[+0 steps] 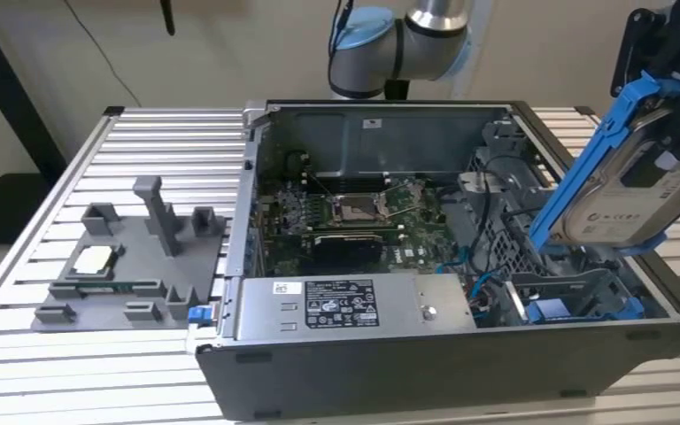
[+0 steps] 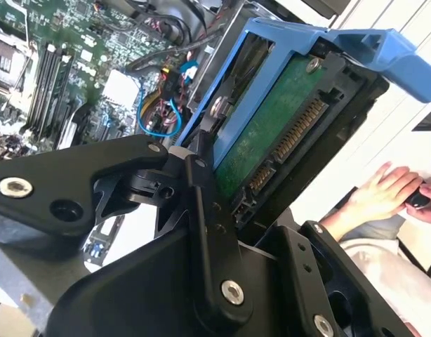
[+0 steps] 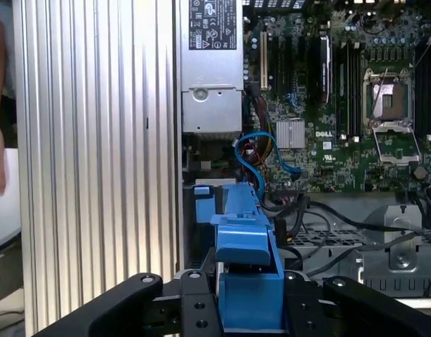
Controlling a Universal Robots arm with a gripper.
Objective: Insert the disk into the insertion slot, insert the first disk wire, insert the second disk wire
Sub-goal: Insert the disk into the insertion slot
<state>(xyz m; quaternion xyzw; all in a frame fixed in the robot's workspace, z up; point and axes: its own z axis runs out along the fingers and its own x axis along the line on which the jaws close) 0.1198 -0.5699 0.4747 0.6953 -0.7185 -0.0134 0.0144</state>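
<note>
In the exterior view, the arm point(image 1: 417, 31) rises behind the open computer case point(image 1: 435, 372) and reaches over the case's end at the exterior view's right. There the claw point(image 1: 675, 146) is closed on the disk point(image 1: 623, 199), which hangs in the air above the case. The disk is steeply tilted, label facing out, with its blue carrier point(image 1: 588, 150) on the side toward the case's middle. The insertion slot point(image 1: 576, 288) lies inside the case, below the disk and apart from it. The power supply point(image 1: 352, 305) sits along the case's near wall. A grey tray point(image 1: 127, 257) rests on the slatted surface point(image 1: 163, 142) beside the case.

The second wrist view shows the disk's other face, a green circuit board point(image 2: 272, 133) with its connector row, and a black finger point(image 2: 205, 210) pressed against the carrier's edge. Beyond the case, a person's hands point(image 2: 384, 193) are held together.

The first wrist view looks along the carrier's edge, clamped between the black fingers. Past it are the motherboard point(image 3: 342, 91) and a looped blue cable point(image 3: 254, 151) inside the case.
</note>
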